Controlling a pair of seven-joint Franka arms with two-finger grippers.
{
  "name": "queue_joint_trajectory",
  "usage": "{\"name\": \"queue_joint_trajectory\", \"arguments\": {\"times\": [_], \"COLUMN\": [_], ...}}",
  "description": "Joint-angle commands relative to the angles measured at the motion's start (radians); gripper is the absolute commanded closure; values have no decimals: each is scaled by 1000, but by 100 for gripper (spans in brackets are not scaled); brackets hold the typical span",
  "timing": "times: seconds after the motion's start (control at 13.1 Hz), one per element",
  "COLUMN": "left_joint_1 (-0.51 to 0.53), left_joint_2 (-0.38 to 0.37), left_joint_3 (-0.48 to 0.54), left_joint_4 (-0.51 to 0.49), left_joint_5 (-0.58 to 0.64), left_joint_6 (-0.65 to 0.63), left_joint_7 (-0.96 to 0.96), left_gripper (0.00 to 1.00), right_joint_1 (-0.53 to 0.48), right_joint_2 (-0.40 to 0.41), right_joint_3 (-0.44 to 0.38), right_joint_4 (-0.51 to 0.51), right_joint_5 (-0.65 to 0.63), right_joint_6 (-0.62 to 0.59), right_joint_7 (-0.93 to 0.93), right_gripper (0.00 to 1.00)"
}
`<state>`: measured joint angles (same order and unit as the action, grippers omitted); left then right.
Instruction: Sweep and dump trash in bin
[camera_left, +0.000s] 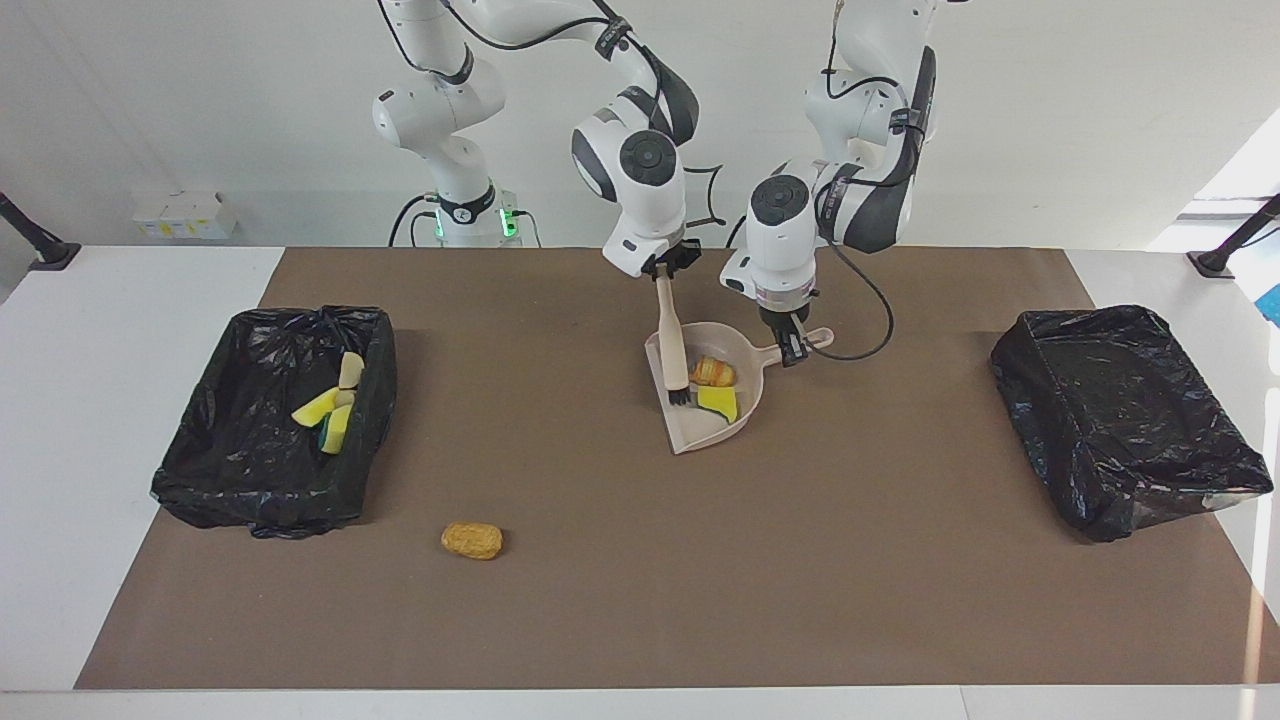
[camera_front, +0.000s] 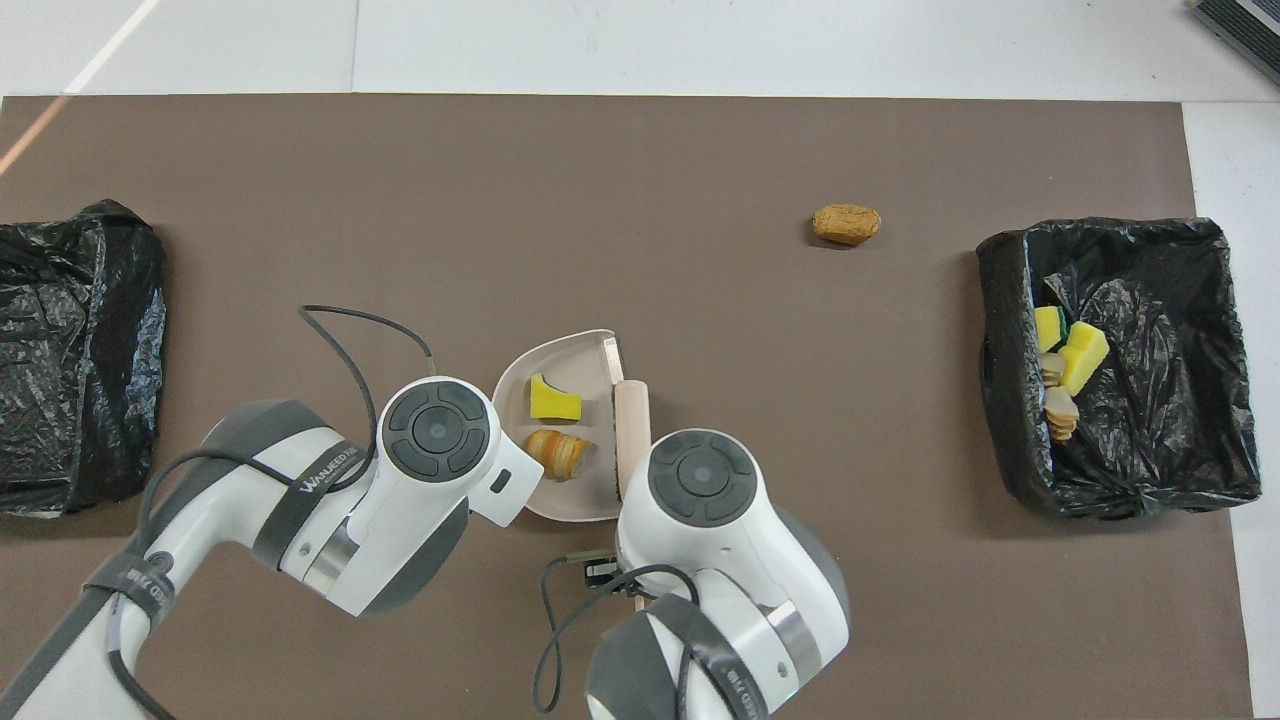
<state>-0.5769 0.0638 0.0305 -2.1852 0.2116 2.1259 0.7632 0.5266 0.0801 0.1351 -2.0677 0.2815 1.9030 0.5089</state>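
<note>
The beige dustpan (camera_left: 698, 432) (camera_front: 574, 359) lies on the brown mat, and my left gripper (camera_left: 794, 346) is shut on its handle. Over the pan, my right gripper (camera_left: 668, 270) is shut on the beige brush (camera_left: 673, 345) (camera_front: 631, 430), whose dark bristles stand inside the pan. Two pieces of trash lie in the pan: a yellow sponge chunk (camera_left: 718, 402) (camera_front: 553, 400) and a golden-brown lump (camera_left: 712, 372) (camera_front: 560, 452). A third bread-like lump (camera_left: 472, 540) (camera_front: 846, 224) lies on the mat, farther from the robots, toward the right arm's end. In the overhead view both grippers are hidden under their wrists.
A black-lined bin (camera_left: 260, 500) (camera_front: 1003, 300) at the right arm's end holds several yellow and pale scraps. A second black-lined bin (camera_left: 1130, 420) (camera_front: 70, 340) stands at the left arm's end. A black cable (camera_front: 350, 325) loops beside the left wrist.
</note>
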Motion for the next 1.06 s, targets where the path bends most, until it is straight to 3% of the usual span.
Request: {"name": "queue_joint_trajectory", "arguments": {"times": [0.0,0.15,0.38,0.68,0.84,0.99], "left_joint_1": [32,37,58,86,86,85], "left_joint_2": [37,76,140,166,166,163], "left_joint_3": [-1,-1,0,-1,-1,-1], "left_joint_4": [76,163,287,326,321,314], "left_joint_5": [6,-4,-28,-54,-57,-60], "left_joint_6": [-29,-107,-181,-167,-161,-153], "left_joint_7": [-1,-2,-4,-7,-8,-8], "left_gripper": [100,100,100,100,100,100], "right_joint_1": [-97,-146,-305,-476,-504,-530], "right_joint_2": [-29,-19,58,264,380,475], "right_joint_3": [8,5,5,8,8,9], "right_joint_4": [-22,-19,47,338,513,621], "right_joint_5": [-66,-181,-268,-479,-591,-694], "right_joint_6": [-21,-6,86,59,-30,-27], "right_joint_7": [-79,-116,-332,-541,-625,-732], "right_gripper": [100,100,100,100,100,100]}}
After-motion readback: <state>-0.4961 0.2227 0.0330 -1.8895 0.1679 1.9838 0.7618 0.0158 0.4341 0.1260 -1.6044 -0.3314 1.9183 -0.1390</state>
